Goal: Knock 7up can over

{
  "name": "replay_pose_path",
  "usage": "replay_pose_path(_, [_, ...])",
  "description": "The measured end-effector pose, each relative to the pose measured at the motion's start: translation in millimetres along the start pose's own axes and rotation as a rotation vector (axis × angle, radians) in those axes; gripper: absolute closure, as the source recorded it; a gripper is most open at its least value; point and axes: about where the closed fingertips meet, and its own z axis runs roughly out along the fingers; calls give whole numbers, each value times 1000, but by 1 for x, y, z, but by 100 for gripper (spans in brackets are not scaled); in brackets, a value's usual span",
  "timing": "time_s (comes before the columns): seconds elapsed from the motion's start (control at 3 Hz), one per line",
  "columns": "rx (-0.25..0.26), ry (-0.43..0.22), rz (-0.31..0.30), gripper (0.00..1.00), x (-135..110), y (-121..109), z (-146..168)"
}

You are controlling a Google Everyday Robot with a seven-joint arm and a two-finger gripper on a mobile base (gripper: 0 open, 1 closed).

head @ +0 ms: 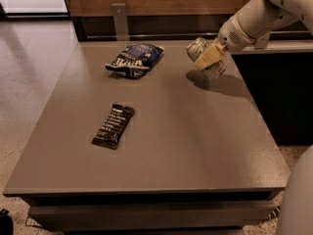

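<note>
Rightward, fingers of the gripper (pixel 210 58) clasp the tilted 7up can (pixel 197 47), well apart from crisp bag (pixel 134 60) and dark bar (pixel 113 126).

Muted browns, blue, black, cream
Grey-brown table (pixel 195 141); blue crisp bag (pixel 134 60), white-lettered; black bar wrapper (pixel 113 126), pale print; cream gripper (pixel 211 58) at far right, clasping silver-white 7up can (pixel 198 48).

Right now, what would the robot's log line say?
gripper: near table's far edge, shut on 7up can | 7up can: tilted, not yet down | crisp bag, snack bar: apart
</note>
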Motion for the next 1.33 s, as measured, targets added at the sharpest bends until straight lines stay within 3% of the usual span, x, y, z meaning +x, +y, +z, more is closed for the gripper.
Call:
replay_pose_path(1.0, [-60, 185, 17, 100, 31, 3, 48])
replay_pose_path(1.33, [-60, 185, 17, 100, 29, 3, 45])
